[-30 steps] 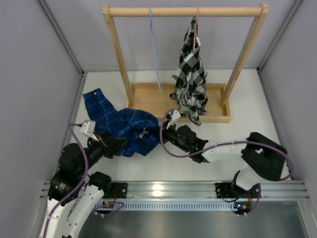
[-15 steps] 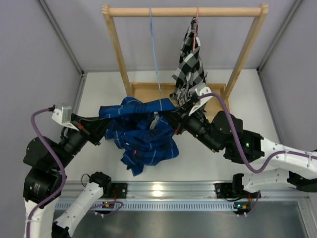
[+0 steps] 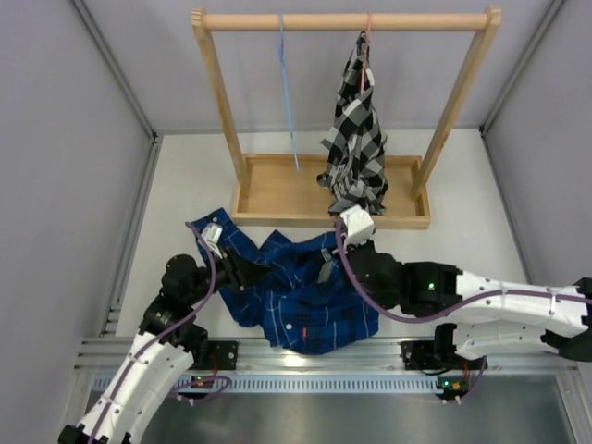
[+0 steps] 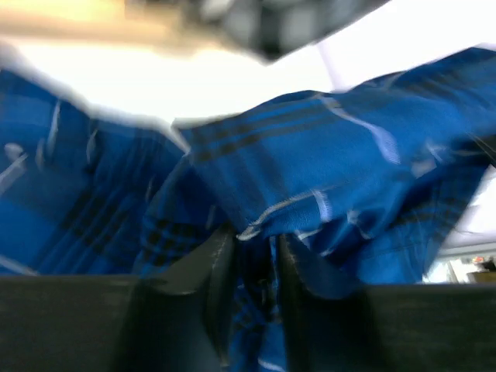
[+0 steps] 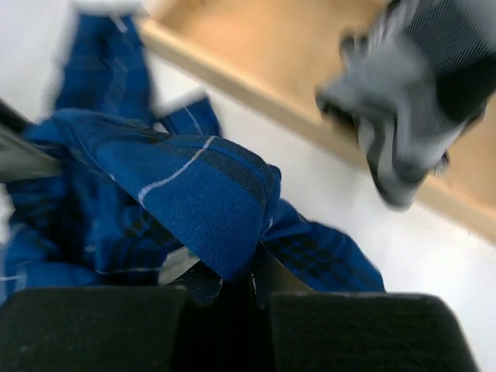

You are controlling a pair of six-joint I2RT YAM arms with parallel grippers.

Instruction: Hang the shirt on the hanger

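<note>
Lowered from mid-air, the shirt (image 3: 301, 305) sags onto the table (image 3: 185, 176), left pincer (image 3: 244, 270) opening and right pincer (image 3: 327, 265) still clamping it.

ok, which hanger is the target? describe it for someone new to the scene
Find the wooden rack at the back of the scene. Two hangers hang from its top rail; the target is the light blue hanger, left of centre. It is thin, bare and seen edge-on, while the pinkish-red hanger to its right carries a black-and-white checked shirt.
</note>
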